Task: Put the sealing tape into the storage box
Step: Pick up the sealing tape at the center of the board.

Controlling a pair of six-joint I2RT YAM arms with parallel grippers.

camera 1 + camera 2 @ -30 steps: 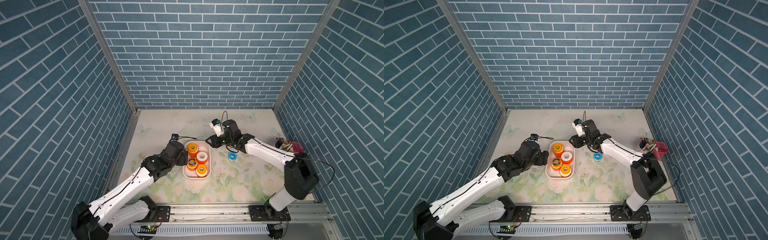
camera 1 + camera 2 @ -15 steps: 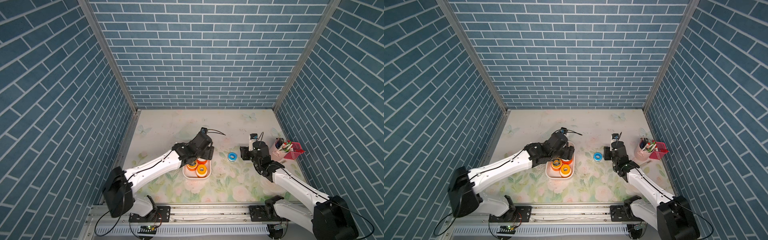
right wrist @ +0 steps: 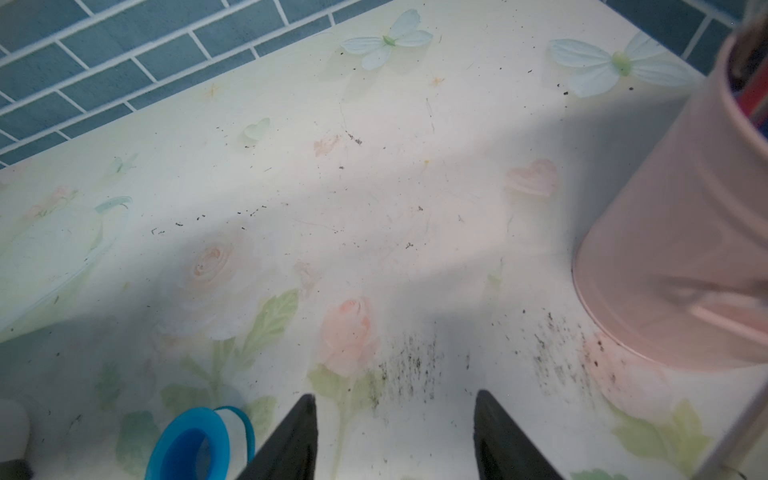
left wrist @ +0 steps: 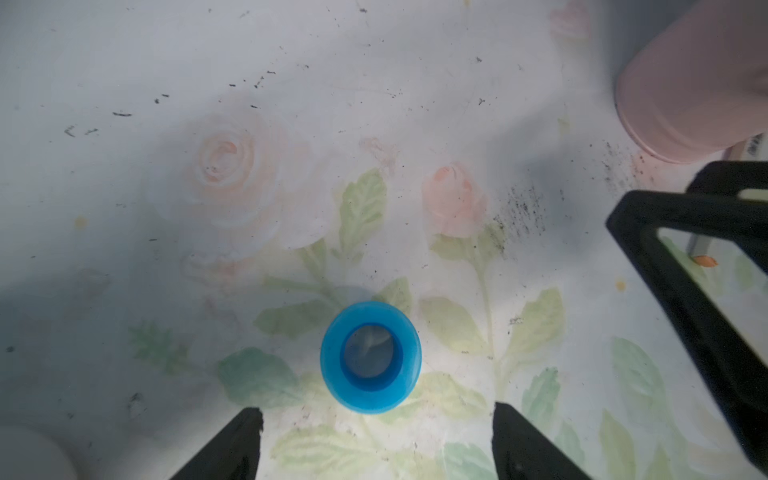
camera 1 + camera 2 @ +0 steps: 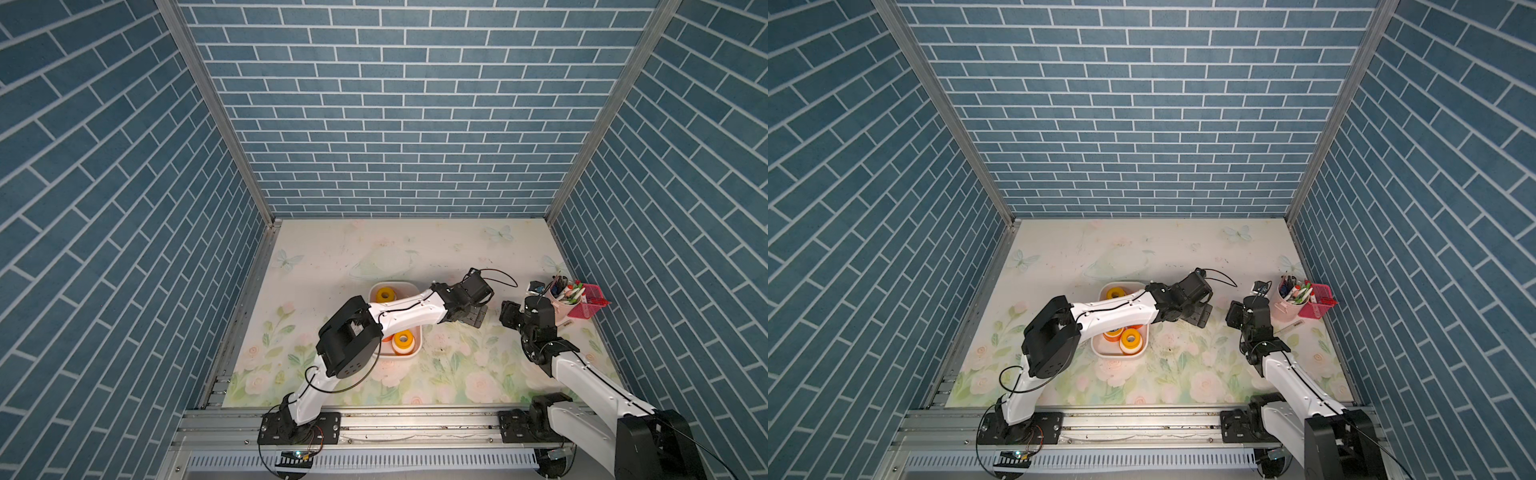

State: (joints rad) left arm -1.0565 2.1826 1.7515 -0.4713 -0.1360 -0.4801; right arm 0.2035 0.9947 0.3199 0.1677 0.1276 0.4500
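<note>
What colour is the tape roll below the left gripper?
Blue: the tape roll shows best in the left wrist view.

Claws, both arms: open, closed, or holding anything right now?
Left claw: open, empty; blue tape roll lies just beyond its tips, ungripped.
Right claw: open, empty.

Two white robot arms [image 5: 1113, 311], one white storage box [image 5: 1117, 354] and, in it, three orange tape rolls [image 5: 1130, 338] that show, one arm hiding the rest of the box. One blue tape roll [image 4: 370, 357] lies outside. Alongside: one pale pink pen cup [image 5: 1283, 309], its pens [image 5: 1296, 293] too crowded to count, and one pink mesh basket [image 5: 1318, 307].
</note>
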